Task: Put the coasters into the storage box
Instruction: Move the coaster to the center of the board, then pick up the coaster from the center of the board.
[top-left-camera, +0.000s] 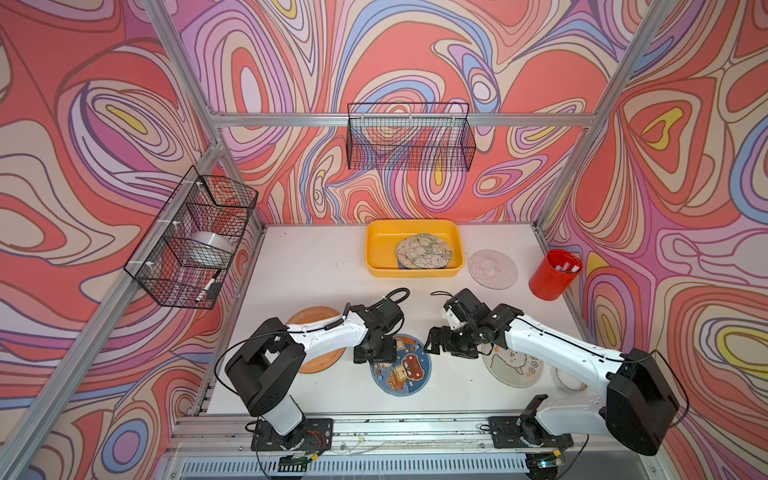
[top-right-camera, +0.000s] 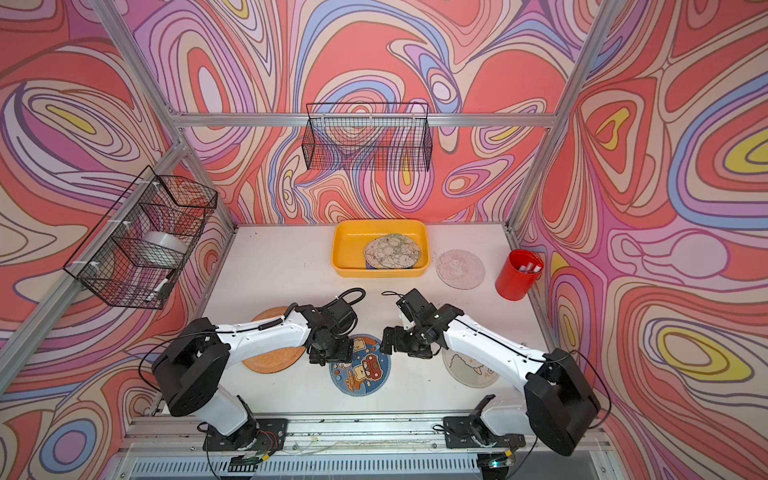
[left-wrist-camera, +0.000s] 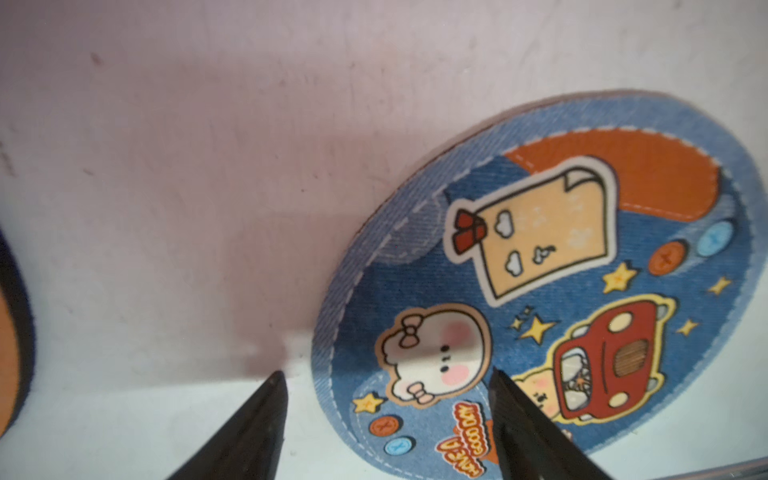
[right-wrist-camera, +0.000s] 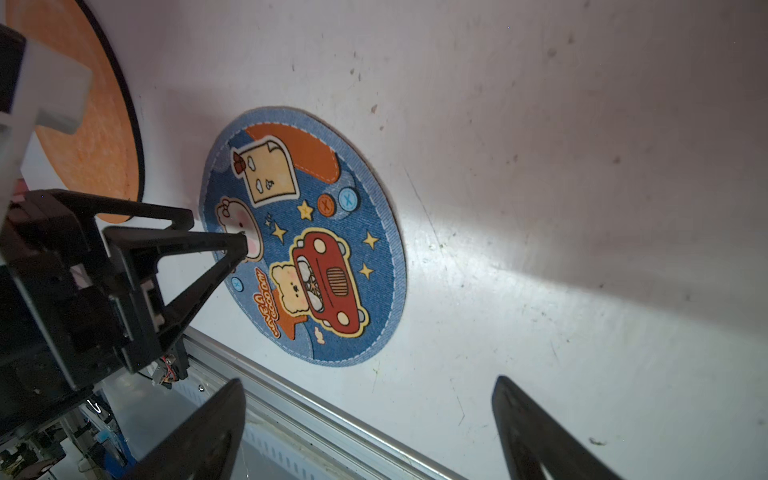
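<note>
Coasters (top-left-camera: 492, 269) lie loose on the white table (top-left-camera: 311, 266), four in all. Several more overlap inside the yellow storage box (top-left-camera: 374, 253) at its far side. The orange coaster (top-left-camera: 320, 361), the largest, sits partly under the left arm. The blue coaster (top-left-camera: 405, 374) lies flat between the two arms.

The left gripper (left-wrist-camera: 386, 374) stands open astride the blue coaster's rim, with one fingertip (left-wrist-camera: 270, 399) over bare table and its partner above the print. The right gripper (right-wrist-camera: 370, 381) hangs open and empty just beside it.

Your main risk is that a thin disc flat on a hard surface offers the outer finger no edge to catch. Closing may only shove it sideways, or pinch a sliver that slips on the way to the box. The grippers also stand close, so a hasty swing could make them collide.
</note>
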